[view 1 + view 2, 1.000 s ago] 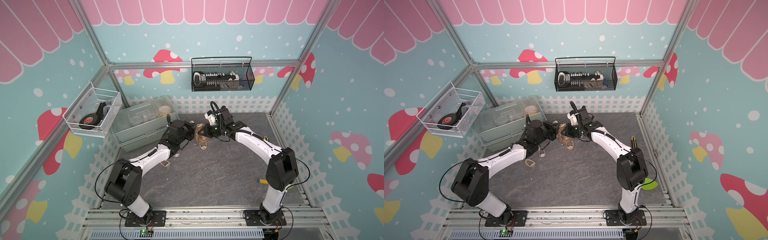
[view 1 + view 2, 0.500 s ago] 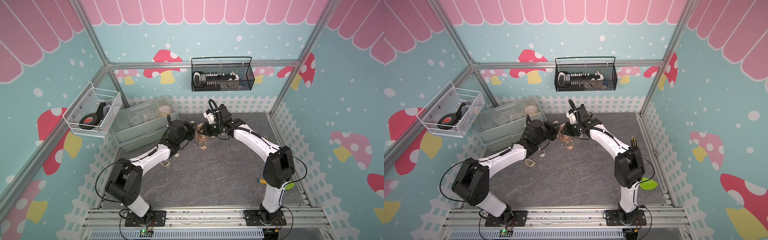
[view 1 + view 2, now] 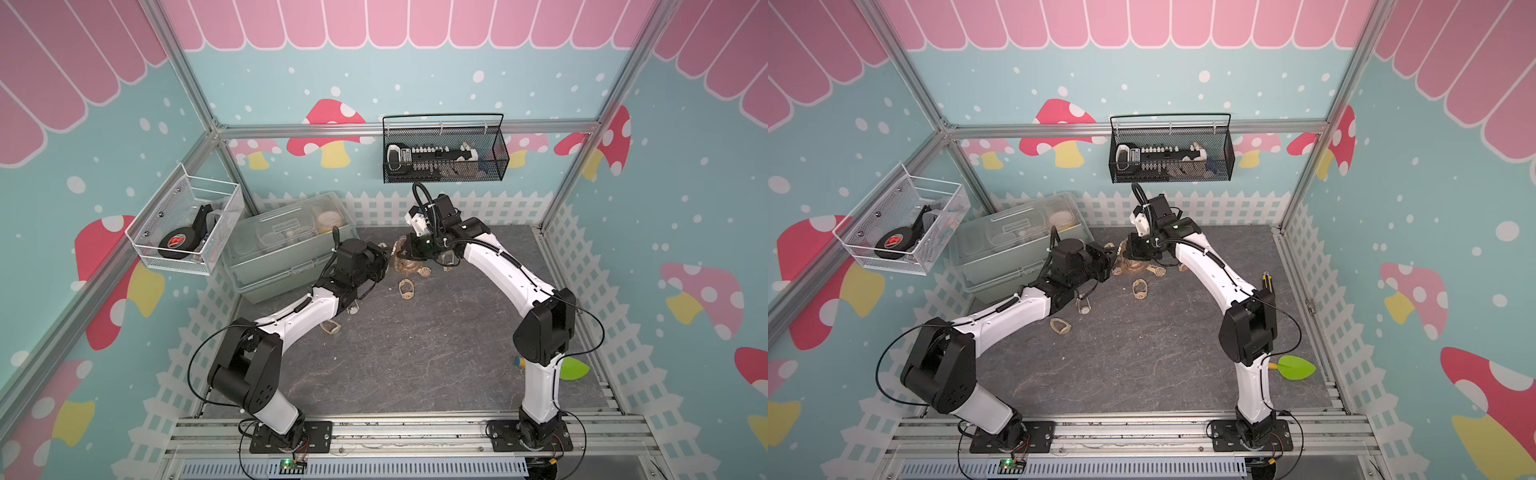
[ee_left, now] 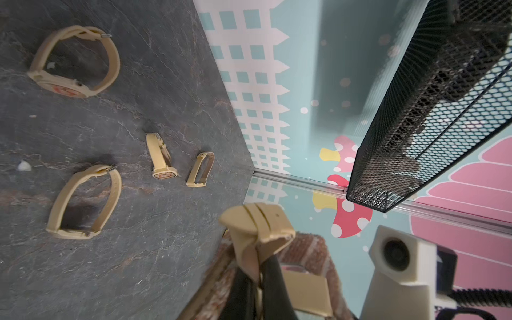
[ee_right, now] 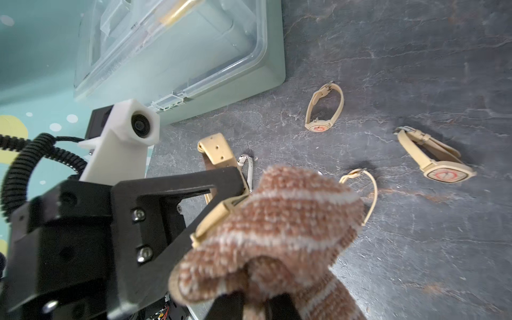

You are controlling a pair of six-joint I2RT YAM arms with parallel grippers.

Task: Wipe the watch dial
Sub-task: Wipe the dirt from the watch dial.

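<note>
Two arms meet over the back middle of the grey bench (image 3: 415, 353), just to the right of the clear plastic box (image 3: 286, 249). The left gripper (image 5: 241, 188) is clamped on the beige strap of a watch (image 4: 257, 224) and holds it up off the bench, with the strap's folded end sticking out past the black fingers (image 5: 180, 191). The right gripper (image 5: 260, 302) is pinched tight on a brown-and-white striped cloth (image 5: 277, 221), which bunches out in front of it. The cloth is pressed against the watch case. In the right wrist view the case edge runs in under the fabric and the dial cannot be seen. In the left wrist view only a thin reddish sliver of the face shows beside the cloth (image 4: 307, 249).

In both top views the two grippers sit nearly tip to tip, with the cloth (image 3: 409, 264) hanging between them.

Several loose watches of the same beige colour lie on the bench around them. One stands on its case near the middle (image 3: 407, 288), another lies beside the left forearm (image 3: 1060, 326), and one with a red-ringed face lies on its side (image 5: 443, 174).

A black wire basket (image 3: 444, 153) hangs on the back wall, and a white wire basket (image 3: 187, 224) hangs on the side wall.
</note>
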